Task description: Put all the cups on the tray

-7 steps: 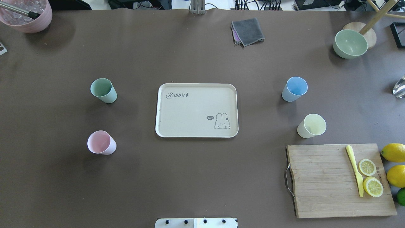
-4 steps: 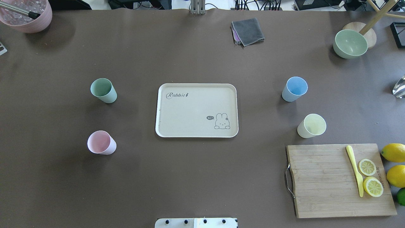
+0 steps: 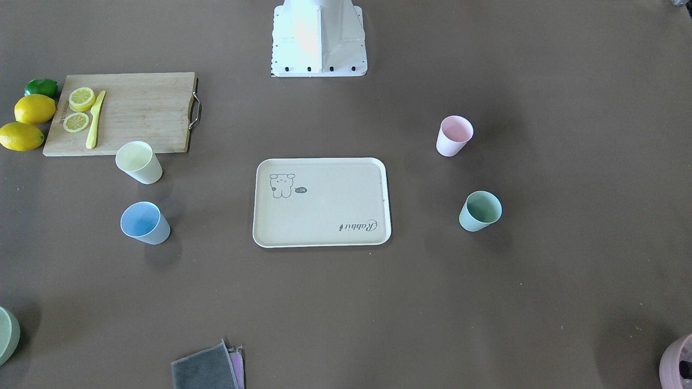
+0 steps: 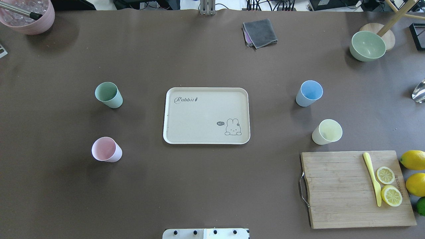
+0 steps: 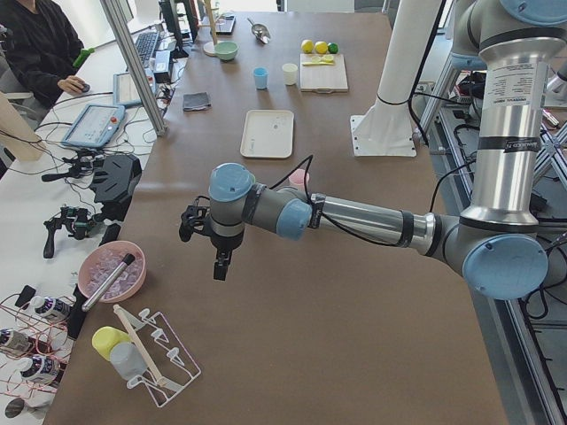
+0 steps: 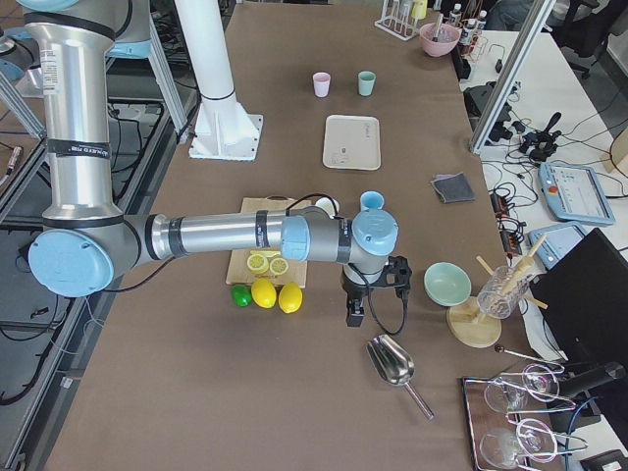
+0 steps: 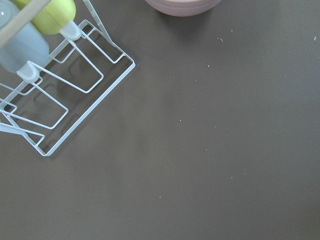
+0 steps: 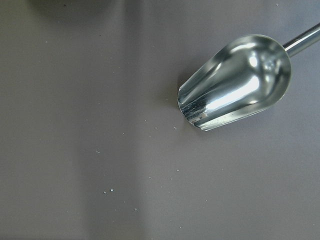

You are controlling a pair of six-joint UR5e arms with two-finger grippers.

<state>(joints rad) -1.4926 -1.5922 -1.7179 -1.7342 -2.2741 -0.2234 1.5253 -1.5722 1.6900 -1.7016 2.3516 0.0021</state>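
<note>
Brown surface point(image 4: 212, 186), both arms parked wide, well apart from the cups. Left end effector point(image 5: 219, 264) hangs at the far left end, right end effector point(image 6: 354, 312) over a metal scoop point(image 8: 235, 80). Apart or together? Can't tell for either. Tray point(image 4: 199, 116) sits centre, bare. Green cup point(image 4: 108, 95) & pink cup point(image 4: 106, 149) stand on the robot's left, blue cup point(image 4: 309, 93) & yellow cup point(image 4: 327, 132) on its right, all upright on the surface. Step: opening reach, none placed. Next, prob.: each arm swings in to its nearest cup. Tray reads "Rabbit", w/ a "hi~" bubble.

Wide gaps between tray point(image 4: 199, 114) and cups point(image 4: 109, 95) (both sides)
</note>
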